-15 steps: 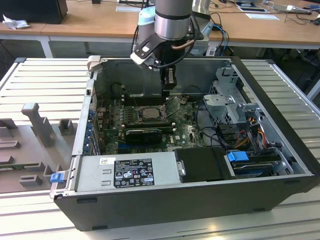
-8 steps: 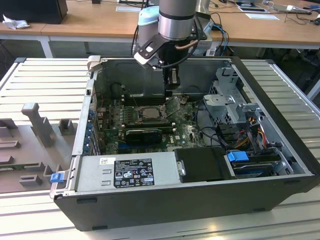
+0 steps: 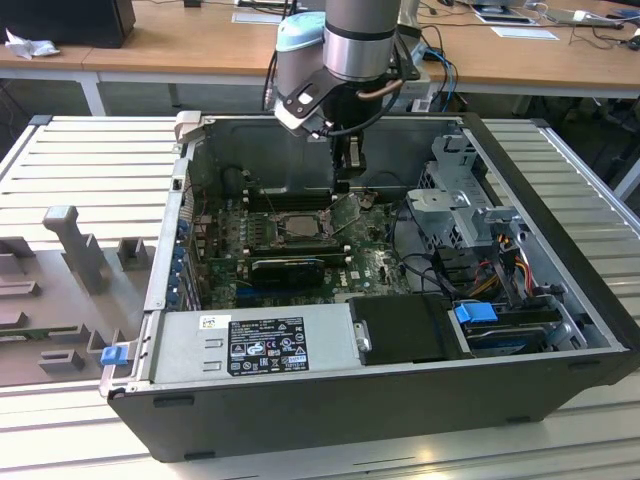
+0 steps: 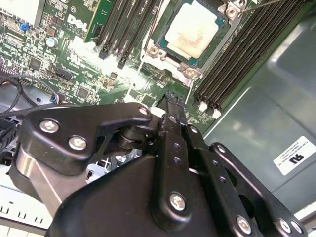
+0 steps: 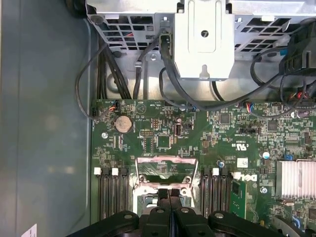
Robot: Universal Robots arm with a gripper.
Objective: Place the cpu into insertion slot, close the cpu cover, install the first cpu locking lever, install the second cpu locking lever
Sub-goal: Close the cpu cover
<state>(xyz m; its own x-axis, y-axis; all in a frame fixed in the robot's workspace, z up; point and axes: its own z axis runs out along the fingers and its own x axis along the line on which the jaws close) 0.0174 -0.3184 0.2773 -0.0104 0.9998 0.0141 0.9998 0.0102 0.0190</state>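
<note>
Open dark-grey metal computer case (image 3: 400, 395), with the grey robot arm (image 3: 355, 40) reaching in over the green motherboard (image 5: 163, 128).
We note the small square silver-grey cpu (image 4: 192, 33) seated in the black-framed square insertion slot (image 4: 159, 37). The thin silvery frame-shaped cpu cover (image 3: 345, 211) stands tilted up on the slot's side toward the exterior view's right. The black gripper (image 5: 168, 195) hangs just above the cover, narrow, fingers pressed together. We cannot tell whether they touch.

Cpu (image 4: 192, 33), pale silver square, lies flat in the black-framed slot (image 4: 173, 55). Cover (image 3: 345, 212), a windowed metal frame, stands tilted open at slot's 3 o'clock in exterior view
</note>
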